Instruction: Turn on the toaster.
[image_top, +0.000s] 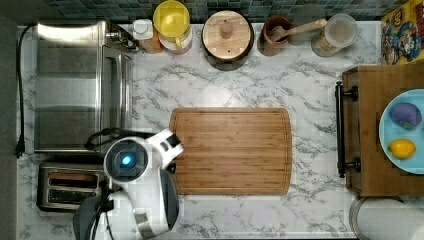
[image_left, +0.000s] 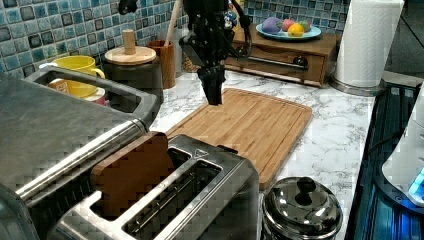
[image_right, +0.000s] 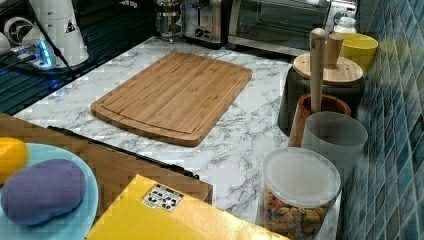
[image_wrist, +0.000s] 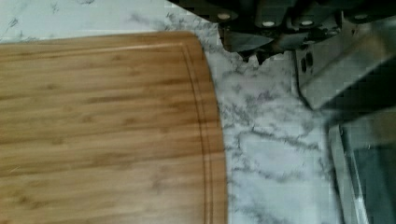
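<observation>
The toaster sits on the marble counter below and nearer the left view's camera than the gripper, a brown slice standing in one slot. The gripper's fingers are together, hanging over the cutting board edge. Beyond it, a blue plate holds coloured fruit.

You could tell that the gripper fingers stood closed. In the top view the arm covered the toaster end at 3 o'clock. The left view's 6 o'clock edge cut off the toaster's front. In the right view its lever was too small to read.
</observation>
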